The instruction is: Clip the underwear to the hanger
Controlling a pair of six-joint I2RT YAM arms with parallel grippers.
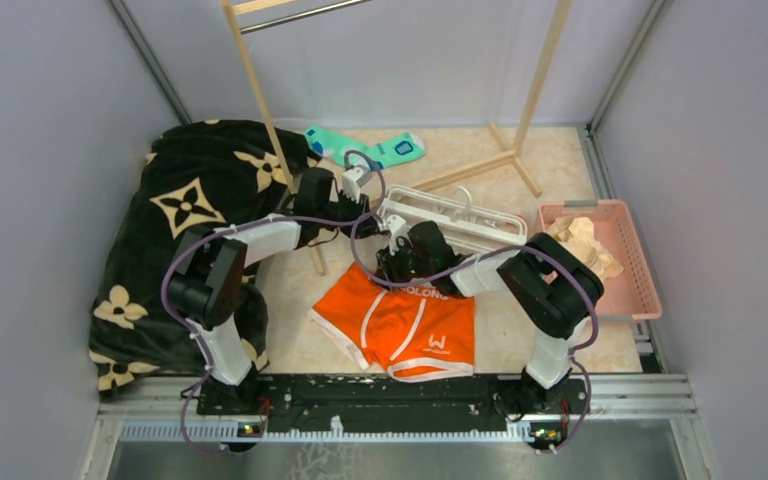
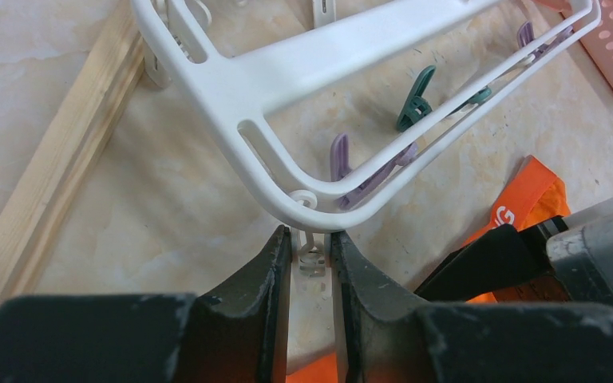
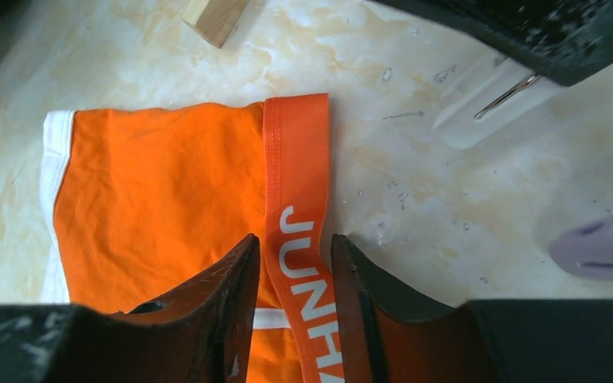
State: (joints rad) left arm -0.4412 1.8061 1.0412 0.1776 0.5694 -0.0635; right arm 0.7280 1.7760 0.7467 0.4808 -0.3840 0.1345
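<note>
A: Step in hand? We read it as getting the waistband (image 3: 297,159) into a clip.
B: Yep. The left gripper (image 2: 311,239) is clenched on the white clip (image 2: 312,259) at the left corner of the hanger (image 2: 351,48). The right gripper (image 3: 294,243) straddles the band, jaws part-way apart. Can't tell if it's pinched.
A: Where's the underwear (image 1: 400,325)?
B: Flat on the tabletop (image 2: 152,199), mid, toward the near edge. The waistband side faces the hanger, which lies just beyond it.
A: How do we do it well?
B: Our call: bite the band firmly first, on the thick elastic, not the thin cloth. The left should squeeze the clip tails so the mouth gapes; can't tell if it's open now. Bring the band in edge-on and deep, ease off the clip, then let go w/ the right. Risk: the hanger may skid, it looks loose.
A: Arm pose?
B: left arm (image 1: 260,240): elbow folded out toward the left edge, forearm across to centre, wrist low. right arm (image 1: 545,285): elbow out toward the right edge, forearm pointing inward, wrist tipped down over the band. The grippers are near each other, not touching afaict.
</note>
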